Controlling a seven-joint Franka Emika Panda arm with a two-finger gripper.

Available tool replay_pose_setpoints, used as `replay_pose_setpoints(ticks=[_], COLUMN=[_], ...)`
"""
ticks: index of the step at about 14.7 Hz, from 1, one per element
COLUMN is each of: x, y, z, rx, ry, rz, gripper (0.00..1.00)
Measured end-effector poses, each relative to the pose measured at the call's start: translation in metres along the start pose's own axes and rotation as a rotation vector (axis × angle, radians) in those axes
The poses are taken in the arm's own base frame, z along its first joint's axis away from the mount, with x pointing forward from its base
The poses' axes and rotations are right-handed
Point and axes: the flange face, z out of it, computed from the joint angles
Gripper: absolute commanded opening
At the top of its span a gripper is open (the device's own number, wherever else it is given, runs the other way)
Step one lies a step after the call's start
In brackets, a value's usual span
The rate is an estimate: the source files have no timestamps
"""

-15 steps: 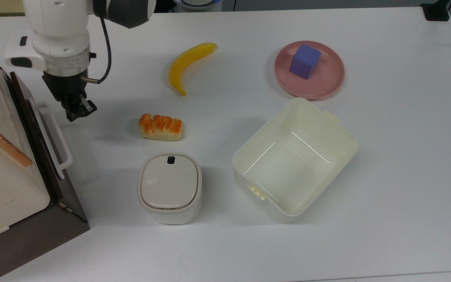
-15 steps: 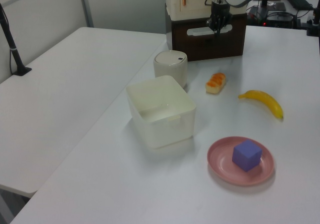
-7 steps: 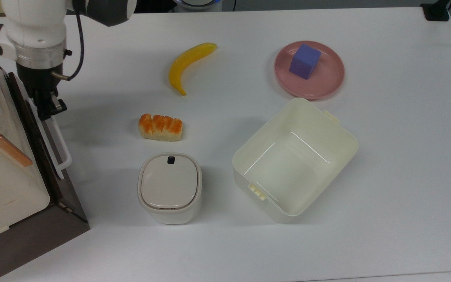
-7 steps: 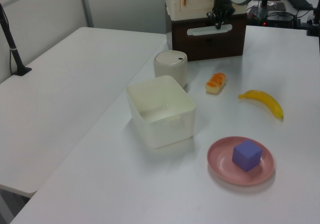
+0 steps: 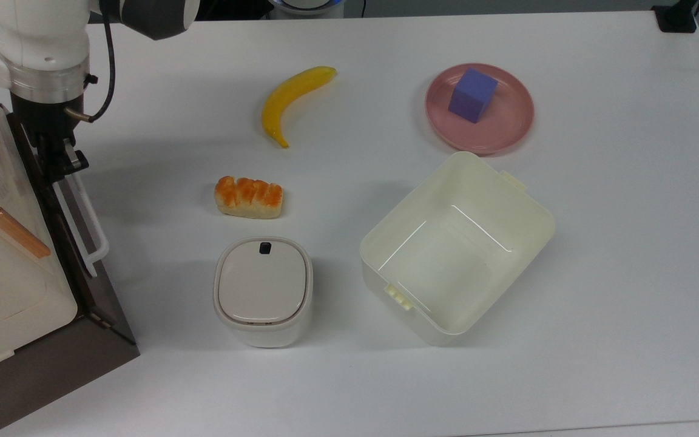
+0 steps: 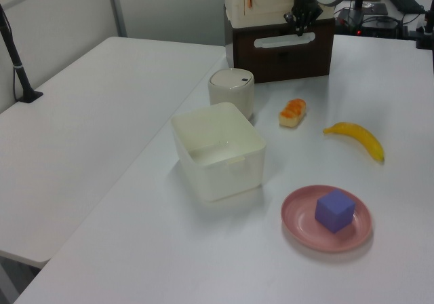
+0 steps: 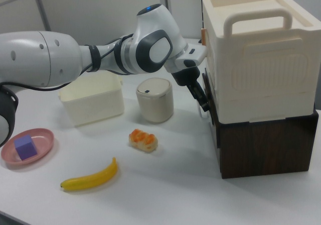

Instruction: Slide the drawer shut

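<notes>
Since a second ago the hand [image 5: 61, 162], which is shut, has moved in against the drawer [image 5: 52, 200], whose dark front now sits nearly flush in the cabinet [image 7: 266, 144].

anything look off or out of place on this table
Nothing looks spilled or damaged. Two small oddities: a purple cube sits on the pink plate where food would go, and the open cream tub stands skewed to the table edges. The gripper is at the drawer front by its white handle.

Overhead plus two opposing side views
</notes>
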Motion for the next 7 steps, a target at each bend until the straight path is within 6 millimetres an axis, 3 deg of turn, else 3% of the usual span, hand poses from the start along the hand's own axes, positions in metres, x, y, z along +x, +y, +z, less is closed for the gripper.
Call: replay_pose_setpoints(ticks=[7], x=[0.006], y=[0.013], z=[0.003], rx=[-0.009], ry=[0.000], rz=[0.021], gripper=[0.00])
